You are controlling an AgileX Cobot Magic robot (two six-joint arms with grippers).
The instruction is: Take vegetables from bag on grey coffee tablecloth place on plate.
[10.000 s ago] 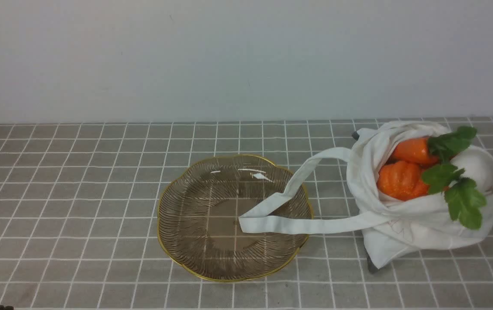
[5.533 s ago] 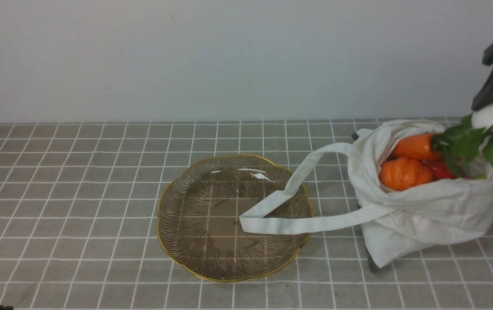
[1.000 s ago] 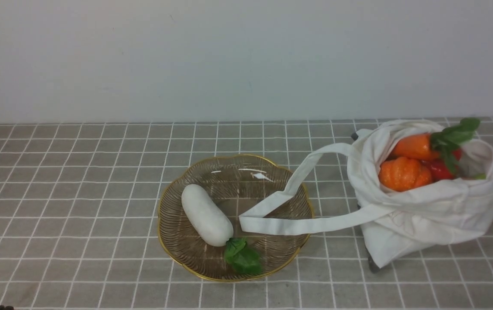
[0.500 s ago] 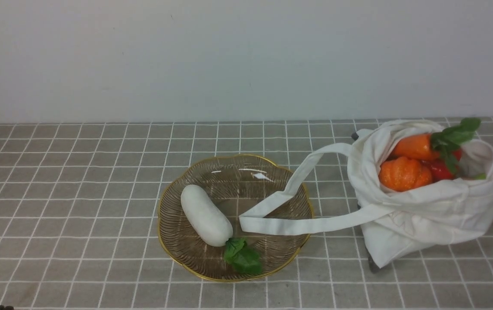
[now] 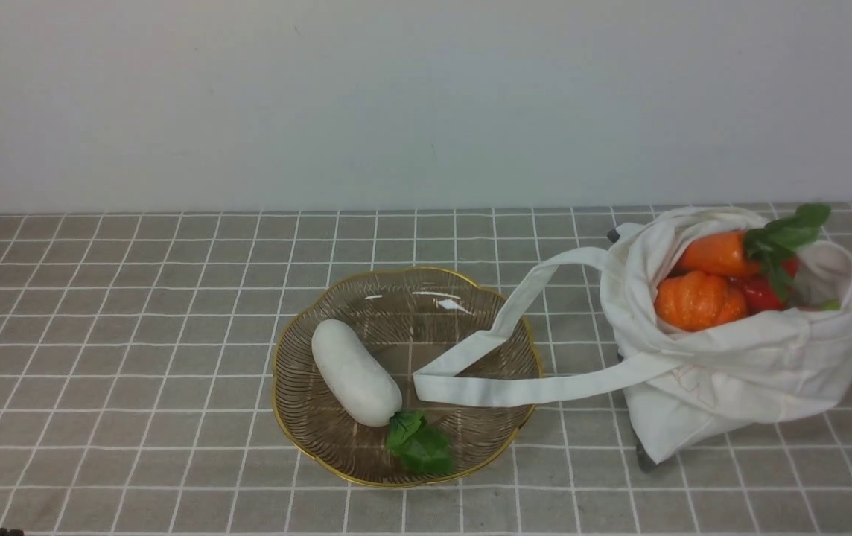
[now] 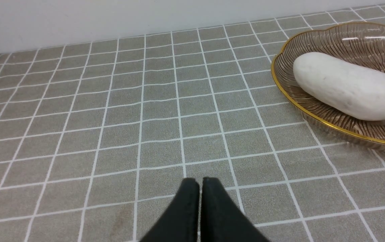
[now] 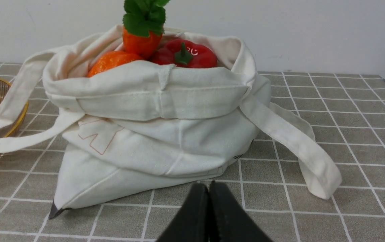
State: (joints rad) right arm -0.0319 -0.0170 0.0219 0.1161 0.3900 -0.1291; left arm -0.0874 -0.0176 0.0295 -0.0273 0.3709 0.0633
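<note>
Hanging nearest the viewer, the black left gripper (image 6: pixel 201 181) has its fingertips drawn together, clenched on nothing. The black right gripper (image 7: pixel 206 185) is likewise clenched and without load, its tips together. Both are seen over the grey-brown tablecloth with thin white grid lines (image 5: pixel 135 335); its near edge is out of view. On the cloth's middle stretch sits the round, brownish see-through plate with wavy gold rim (image 5: pixel 366 476). In it lie the green leaves (image 5: pixel 422 447), towards the near rim, and the long white radish (image 5: pixel 355 372), slanting away to the left. One flat white strap (image 5: pixel 560 391) rests across the plate's right side. It belongs to the soft white cloth bag (image 5: pixel 739 380), placed towards the cloth's far right corner. Within the bag are the ribbed orange pumpkin (image 5: pixel 698 301), the red pepper with green stem (image 7: pixel 196 57) and, beyond the pumpkin, the leafy orange carrot (image 5: pixel 715 254). A pale wall (image 5: pixel 426 104) rises past the far edge.
</note>
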